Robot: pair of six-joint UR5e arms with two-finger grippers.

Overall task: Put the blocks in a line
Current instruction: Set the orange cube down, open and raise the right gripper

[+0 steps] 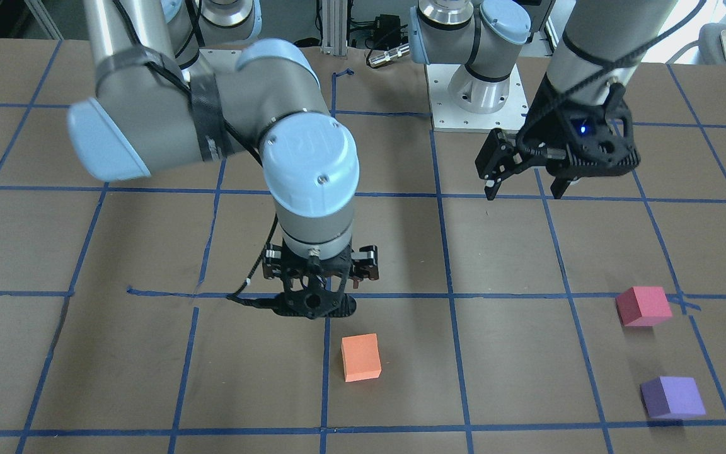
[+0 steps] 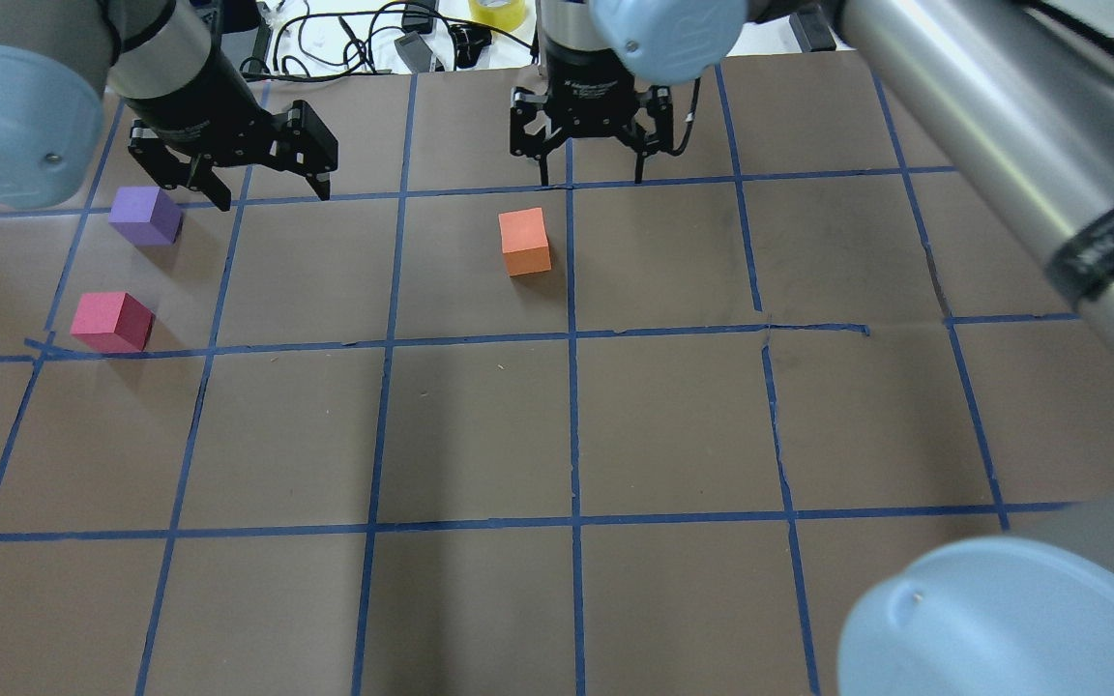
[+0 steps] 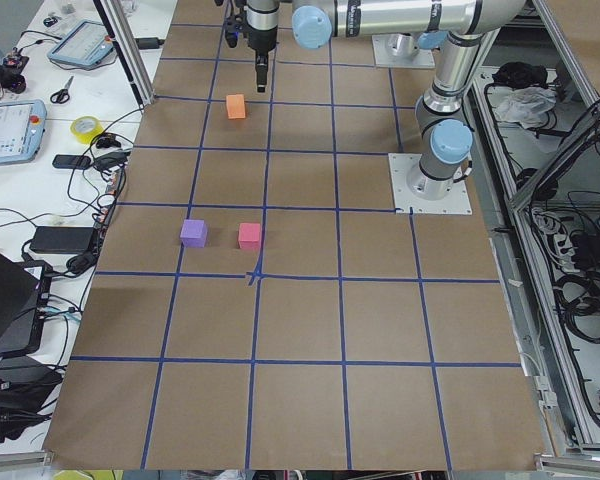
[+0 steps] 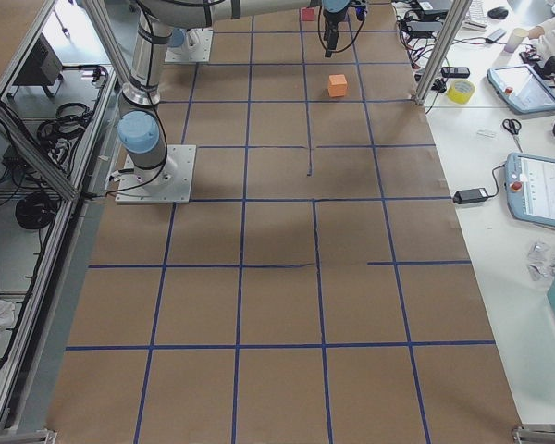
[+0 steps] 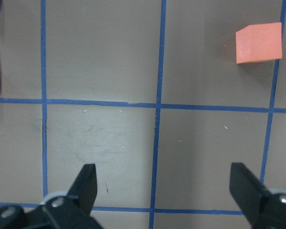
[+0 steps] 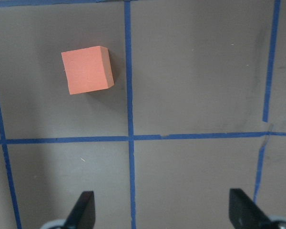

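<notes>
An orange block (image 2: 524, 242) sits near the table's middle at the far side. A pinkish-red block (image 2: 112, 321) and a purple block (image 2: 145, 215) sit apart at the far left. My left gripper (image 2: 272, 196) is open and empty, hovering well to the right of, and nearer me than, the purple block. My right gripper (image 2: 592, 180) is open and empty, nearer me than, and to the right of, the orange block. The right wrist view shows the orange block (image 6: 87, 69) ahead and left of the open fingers (image 6: 83, 210). The left wrist view shows the orange block (image 5: 259, 43) at the upper right.
Brown paper with a blue tape grid (image 2: 571, 333) covers the table. Cables and a yellow tape roll (image 2: 497, 12) lie beyond the far edge. The left arm's base plate (image 1: 476, 116) stands near the robot. A side table with tablets (image 3: 10, 125) runs along the operators' side.
</notes>
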